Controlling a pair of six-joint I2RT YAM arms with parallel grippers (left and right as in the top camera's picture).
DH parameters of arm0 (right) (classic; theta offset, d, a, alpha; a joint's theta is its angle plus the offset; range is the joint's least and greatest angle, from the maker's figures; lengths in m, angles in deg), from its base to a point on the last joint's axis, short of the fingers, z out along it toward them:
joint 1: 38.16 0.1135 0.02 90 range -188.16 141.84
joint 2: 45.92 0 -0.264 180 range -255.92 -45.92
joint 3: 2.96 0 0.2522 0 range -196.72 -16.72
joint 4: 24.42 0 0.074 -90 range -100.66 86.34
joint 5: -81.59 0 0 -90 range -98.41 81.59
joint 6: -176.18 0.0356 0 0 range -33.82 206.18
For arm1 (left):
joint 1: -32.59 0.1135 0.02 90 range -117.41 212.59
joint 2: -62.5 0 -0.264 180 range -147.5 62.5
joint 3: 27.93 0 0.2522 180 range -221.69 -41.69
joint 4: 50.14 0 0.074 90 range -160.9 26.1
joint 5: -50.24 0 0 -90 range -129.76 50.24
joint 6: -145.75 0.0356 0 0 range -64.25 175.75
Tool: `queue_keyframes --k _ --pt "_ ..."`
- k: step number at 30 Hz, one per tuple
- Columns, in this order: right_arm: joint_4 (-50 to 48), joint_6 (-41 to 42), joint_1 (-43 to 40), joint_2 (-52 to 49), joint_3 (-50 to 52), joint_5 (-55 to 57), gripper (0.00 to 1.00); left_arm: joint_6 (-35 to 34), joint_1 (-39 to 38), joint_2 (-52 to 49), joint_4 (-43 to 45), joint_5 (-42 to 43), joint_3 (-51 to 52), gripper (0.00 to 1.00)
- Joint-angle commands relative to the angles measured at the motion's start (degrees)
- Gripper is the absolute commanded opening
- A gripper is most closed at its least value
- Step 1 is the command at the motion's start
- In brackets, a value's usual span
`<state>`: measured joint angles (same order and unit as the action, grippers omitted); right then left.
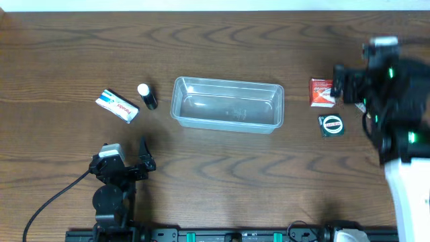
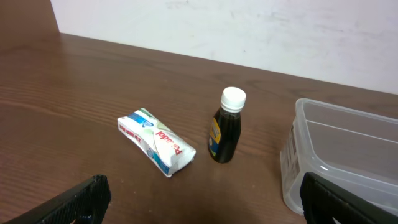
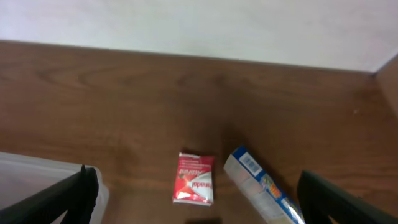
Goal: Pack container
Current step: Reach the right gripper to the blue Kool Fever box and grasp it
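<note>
My left claw (image 2: 202,194) is spread wide and holds nothing. Its two dark fingers sit at the bottom corners of the left wrist view. It hangs low over the brown wooden tabletop (image 2: 74,93), back from the things. I judge it is parked there, facing its side's things for a later pick.

Just ahead of it lies a white and blue packet (image 2: 155,142), flat on the tabletop. Beside that stands a small dark bottle (image 2: 227,127) with a white cap, upright and not touching the packet.

My right claw (image 3: 196,190) is also wide and empty. It is high above the tabletop, slanted toward a red packet (image 3: 194,179) lying flat beyond its fingers. To me this reads as lining up a first grasp. A blue and white box (image 3: 261,186) lies close to the packet's right. From overhead, this arm is blurred, and a green square item (image 1: 330,126) lies near the red packet.

The container (image 1: 228,104), a clear rectangular tray, sits in the middle of the tabletop between the two groups, within reach of either arm. Nothing is in it, so packing has not begun.
</note>
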<state>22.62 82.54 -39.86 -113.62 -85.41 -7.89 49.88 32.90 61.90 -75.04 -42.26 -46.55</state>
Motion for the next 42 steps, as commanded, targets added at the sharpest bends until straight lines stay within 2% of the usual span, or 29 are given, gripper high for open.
queue_keyframes --k 1,6,10,15,28,34,38,39,42 --pt "1.4 -3.1 -1.1 -5.8 -3.5 1.1 0.99 0.7 0.3 0.3 -2.1 0.5 0.9 0.98" --pt "2.4 -5.0 -3.6 -12.5 -3.3 13.9 0.99 0.7 0.3 0.3 -2.1 0.5 0.9 0.98" --pt "0.2 -6.0 -7.0 -17.0 -3.3 14.1 0.99 0.7 0.3 0.3 -2.1 0.5 0.9 0.98" --pt "0.9 -12.9 -8.6 -20.8 -3.3 14.1 0.99 0.7 0.3 0.3 -2.0 0.5 0.9 0.98" --pt "1.0 -13.4 -11.7 -29.0 -3.3 12.3 0.99 0.7 0.3 0.3 -2.1 0.5 0.9 0.98" --pt "-0.1 -13.6 -14.2 -33.1 -3.3 6.4 0.96 0.7 0.3 0.3 -2.0 0.5 0.9 0.98" --pt "-0.8 -13.6 -15.3 -34.7 -3.3 5.4 0.89 0.7 0.3 0.3 -2.0 0.5 0.9 0.98" --pt "-1.0 -13.6 -15.4 -34.9 -3.3 5.4 0.84 0.7 0.3 0.3 -2.0 0.5 0.9 0.98" --pt "-1.7 -13.5 -16.1 -35.0 -3.3 5.2 0.46 0.7 0.3 0.3 -2.0 0.5 0.9 0.98"
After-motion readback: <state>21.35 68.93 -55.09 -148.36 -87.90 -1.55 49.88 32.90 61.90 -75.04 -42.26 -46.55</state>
